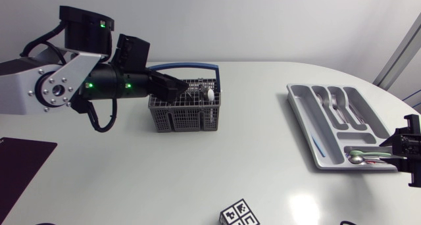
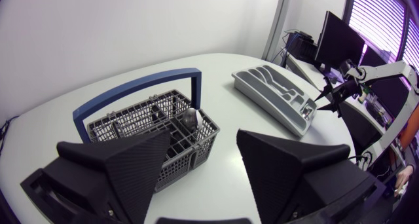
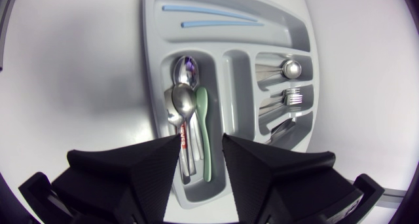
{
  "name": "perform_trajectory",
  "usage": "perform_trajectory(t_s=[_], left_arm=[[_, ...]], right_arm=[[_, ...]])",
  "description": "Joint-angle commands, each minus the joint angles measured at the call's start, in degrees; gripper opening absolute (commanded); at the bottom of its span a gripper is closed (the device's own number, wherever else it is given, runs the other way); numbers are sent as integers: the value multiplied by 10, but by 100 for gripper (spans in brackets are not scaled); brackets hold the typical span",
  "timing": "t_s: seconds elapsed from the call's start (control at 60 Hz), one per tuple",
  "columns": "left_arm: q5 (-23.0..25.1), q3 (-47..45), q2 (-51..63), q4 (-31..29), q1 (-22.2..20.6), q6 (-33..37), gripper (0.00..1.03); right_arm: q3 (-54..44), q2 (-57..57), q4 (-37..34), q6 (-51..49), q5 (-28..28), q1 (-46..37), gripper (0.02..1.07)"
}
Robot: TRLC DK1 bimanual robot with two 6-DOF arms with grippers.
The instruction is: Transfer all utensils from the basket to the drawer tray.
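basket (image 1: 185,113), head view: upper middle of the frame, left gripper (image 1: 179,88) over its rim.
drawer tray (image 1: 304,120), head view: right side, right gripper (image 1: 402,148) at its lower end.
left wrist view: fingers wide apart, basket just ahead, perhaps a spoon (image 2: 190,118) inside.
right wrist view: fingers apart, clamped on nothing, above the tray's green spoon (image 3: 203,129).

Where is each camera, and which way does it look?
Head view: fixed above the table, looking down on the basket, the tray, my left arm and right end effector.
Left wrist view: on my left arm's last link, facing the basket and tray; its open left end effector shows.
Right wrist view: on my right arm, looking down into the tray at the spoons; its open right end effector shows.
Shared: all three show the tray.
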Motion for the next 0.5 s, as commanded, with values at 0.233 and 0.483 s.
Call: perform_trajectory(t_s=[0.233,0.483], left_arm=[[-16,41,82,-25,42,53,72],[-1,105,158,-85,76,24,71]], right_arm=[[6,-123,-153,227,-28,147,72],[9,-186,-181,438,-34,311,72]])
